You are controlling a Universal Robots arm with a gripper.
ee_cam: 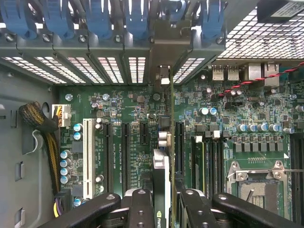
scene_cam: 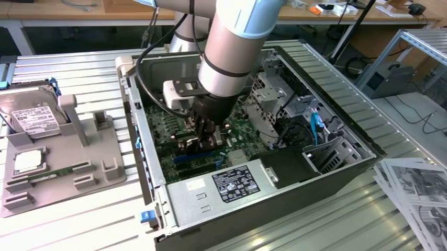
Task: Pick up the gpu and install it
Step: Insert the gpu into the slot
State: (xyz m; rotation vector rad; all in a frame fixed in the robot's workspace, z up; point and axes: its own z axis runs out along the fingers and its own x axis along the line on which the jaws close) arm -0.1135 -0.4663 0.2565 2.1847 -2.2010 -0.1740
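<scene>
- Hand (ee_cam: 164,202) was closed on the gpu (ee_cam: 161,171), held edge-on between its fingers, down inside the open computer case (scene_cam: 150,201) just above the motherboard (ee_cam: 133,109).
- Judged risk: the card's edge stood beside a slot (ee_cam: 179,142), not visibly seated; misalignment under downward push could bend the card or damage the slot.
- Judged risk: the bracket end lay close to the rear slot covers (ee_cam: 137,69); it could catch there and tilt the card.
- Judged risk: nearby cables (ee_cam: 45,128) and capacitors could be struck.
- Count: one arm (scene_cam: 234,47), one card held, one case, one hard drive (scene_cam: 31,117) on the grey holder (scene_cam: 66,167) on the surface.
</scene>
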